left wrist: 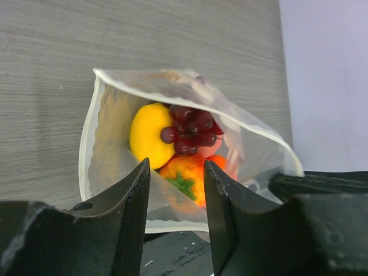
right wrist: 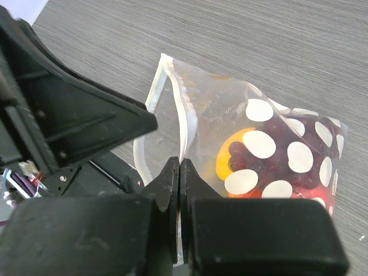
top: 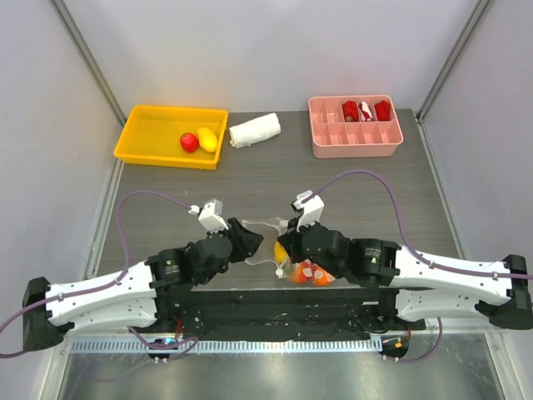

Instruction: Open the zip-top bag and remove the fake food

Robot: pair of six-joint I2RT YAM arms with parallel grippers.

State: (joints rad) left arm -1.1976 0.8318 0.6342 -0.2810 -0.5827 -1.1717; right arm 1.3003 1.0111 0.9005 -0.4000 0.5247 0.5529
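Note:
The zip-top bag (top: 268, 227) lies between the two arms near the table's front edge, its mouth gaping open. Through the mouth I see fake food: a yellow piece (left wrist: 148, 135), a purple grape bunch (left wrist: 192, 129) and an orange pepper (left wrist: 187, 177). My left gripper (left wrist: 175, 169) is open right at the mouth, and the bag's lower rim (left wrist: 172, 225) shows between its fingers. My right gripper (right wrist: 179, 168) is shut on the white zip rim (right wrist: 183, 123) of the dotted bag (right wrist: 213, 109) and holds that side up. In the top view, orange food (top: 308, 272) shows under the right wrist.
A yellow bin (top: 141, 133) at the back left holds a red fruit (top: 189, 142) and a yellow fruit (top: 207, 139). Beside it lies a rolled white cloth (top: 255, 131). At the back right, a pink divided tray (top: 333, 137) holds red items (top: 365, 110).

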